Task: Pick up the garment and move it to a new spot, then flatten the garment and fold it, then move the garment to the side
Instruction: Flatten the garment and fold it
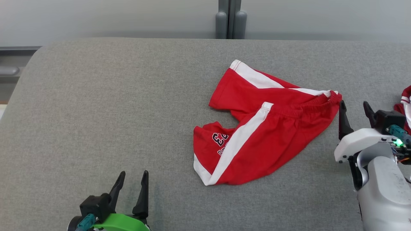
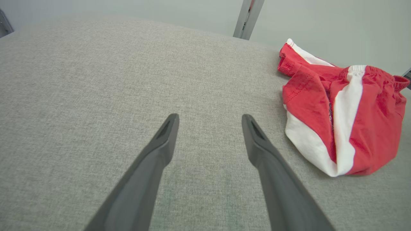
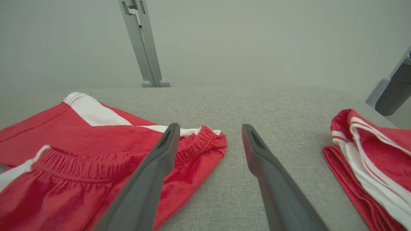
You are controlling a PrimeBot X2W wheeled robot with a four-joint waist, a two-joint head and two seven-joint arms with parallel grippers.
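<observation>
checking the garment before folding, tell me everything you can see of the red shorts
The red shorts look like soft jersey, with white side stripes, white leg hems, a gathered elastic waistband and a dark number print partly tucked under. They lie crumpled, not flat, legs splayed towards the robot's left, on the grey fabric surface. The right gripper, fingers open, sits beside the waistband corner without holding it.
</observation>
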